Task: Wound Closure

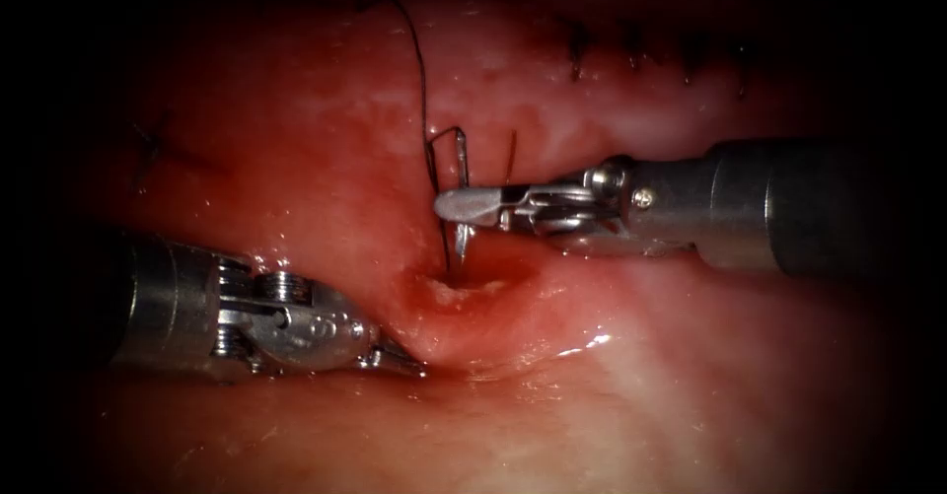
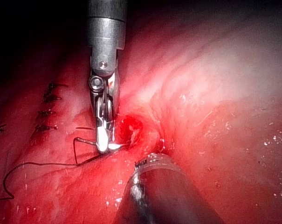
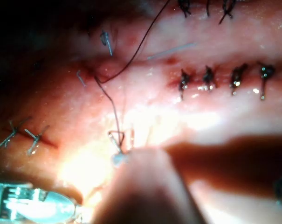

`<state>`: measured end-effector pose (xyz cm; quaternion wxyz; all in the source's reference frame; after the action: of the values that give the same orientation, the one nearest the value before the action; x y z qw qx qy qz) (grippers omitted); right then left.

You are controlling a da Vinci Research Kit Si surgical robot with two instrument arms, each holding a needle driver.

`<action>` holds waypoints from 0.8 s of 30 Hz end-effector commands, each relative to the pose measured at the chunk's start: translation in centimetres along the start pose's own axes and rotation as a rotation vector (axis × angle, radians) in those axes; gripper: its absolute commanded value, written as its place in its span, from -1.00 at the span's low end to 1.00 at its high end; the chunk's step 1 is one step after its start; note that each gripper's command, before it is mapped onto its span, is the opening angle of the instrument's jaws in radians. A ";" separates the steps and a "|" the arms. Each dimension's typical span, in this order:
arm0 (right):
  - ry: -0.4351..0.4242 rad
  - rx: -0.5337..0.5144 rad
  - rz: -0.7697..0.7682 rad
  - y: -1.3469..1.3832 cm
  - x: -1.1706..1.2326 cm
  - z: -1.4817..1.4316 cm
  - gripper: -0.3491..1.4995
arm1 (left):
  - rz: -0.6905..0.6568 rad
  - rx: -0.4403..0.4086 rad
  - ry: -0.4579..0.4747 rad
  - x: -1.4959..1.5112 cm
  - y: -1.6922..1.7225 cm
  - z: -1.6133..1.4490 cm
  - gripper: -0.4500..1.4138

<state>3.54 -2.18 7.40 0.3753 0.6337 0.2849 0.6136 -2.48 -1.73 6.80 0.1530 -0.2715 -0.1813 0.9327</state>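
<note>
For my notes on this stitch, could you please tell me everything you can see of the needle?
The needle is a thin, shiny curved piece of metal, standing nearly upright over the cut in the tissue. The right pincer is shut across its middle part. Its lower end points down toward the red opening of the cut, apparently clear of the tissue. Its upper end bends over to where the dark thread joins, and the thread runs up and away across the tissue. The left pincer does not touch it.

the edges fall away into darkness on every side. a bright light pools at the centre, throwing wet glints; no room visible.
</note>
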 end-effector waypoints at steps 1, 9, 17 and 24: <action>0.003 0.023 0.011 0.04 0.04 0.07 -1.00 | 0.001 -0.001 0.001 0.02 0.01 0.08 -1.00; 0.015 0.120 0.050 0.00 0.07 0.03 -1.00 | 0.000 0.002 0.000 0.02 0.02 0.11 -1.00; 0.010 0.172 0.020 -0.19 0.07 -0.02 -1.00 | 0.001 0.005 0.003 0.01 0.03 0.12 -1.00; -0.020 0.163 -0.023 -0.34 -0.04 0.05 -1.00 | 0.001 0.005 0.003 0.01 0.03 0.12 -1.00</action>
<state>3.54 -2.02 7.05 0.3313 0.6637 0.3384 0.5790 -2.50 -1.77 6.83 0.1539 -0.2722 -0.1785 0.9329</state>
